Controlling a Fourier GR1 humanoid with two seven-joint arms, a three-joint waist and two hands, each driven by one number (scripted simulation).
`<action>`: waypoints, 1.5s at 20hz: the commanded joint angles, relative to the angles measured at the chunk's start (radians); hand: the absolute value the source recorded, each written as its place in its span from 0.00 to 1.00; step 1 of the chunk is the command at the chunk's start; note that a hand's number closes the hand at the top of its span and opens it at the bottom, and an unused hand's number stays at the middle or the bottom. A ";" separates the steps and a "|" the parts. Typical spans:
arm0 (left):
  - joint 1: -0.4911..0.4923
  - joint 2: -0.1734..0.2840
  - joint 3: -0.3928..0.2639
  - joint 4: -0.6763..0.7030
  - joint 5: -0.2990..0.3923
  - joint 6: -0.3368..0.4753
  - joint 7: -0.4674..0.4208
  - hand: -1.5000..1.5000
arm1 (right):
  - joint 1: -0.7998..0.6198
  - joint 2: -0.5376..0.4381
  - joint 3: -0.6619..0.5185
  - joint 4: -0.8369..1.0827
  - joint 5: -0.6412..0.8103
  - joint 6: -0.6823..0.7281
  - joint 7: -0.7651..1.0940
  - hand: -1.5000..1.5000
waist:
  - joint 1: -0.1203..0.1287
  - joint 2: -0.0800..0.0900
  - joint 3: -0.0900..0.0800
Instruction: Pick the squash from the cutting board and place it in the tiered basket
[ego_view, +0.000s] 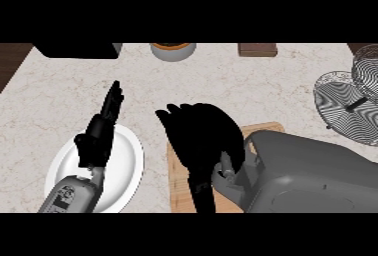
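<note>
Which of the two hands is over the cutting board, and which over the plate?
The right hand is over the wooden cutting board; the left hand, fingers straight, is over the white plate.

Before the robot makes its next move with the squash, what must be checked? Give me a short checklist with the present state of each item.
1. Squash in view: cannot tell; the right hand over the cutting board hides where it would lie.
2. Right hand holds the squash: cannot tell.
3. Left hand out of the way: ok; it is open over the white plate, left of the board.
4. Tiered basket in view: ok, at the right edge of the counter.
5. Counter between board and basket free: ok, bare in the visible part.
</note>
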 joint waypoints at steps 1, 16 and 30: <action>0.040 0.001 -0.008 -0.040 -0.011 0.008 -0.011 0.50 | -0.063 0.072 0.048 0.110 -0.051 0.067 0.228 0.00 | -0.003 -0.001 0.002; 0.070 -0.029 -0.008 0.004 -0.035 0.016 -0.051 0.50 | -0.165 0.062 0.235 0.183 -0.108 0.060 0.236 0.00 | -0.035 -0.001 0.003; 0.043 -0.025 0.028 -0.016 -0.033 -0.001 -0.016 0.50 | -0.218 0.071 0.345 0.194 -0.078 0.058 0.147 0.00 | -0.032 0.000 0.005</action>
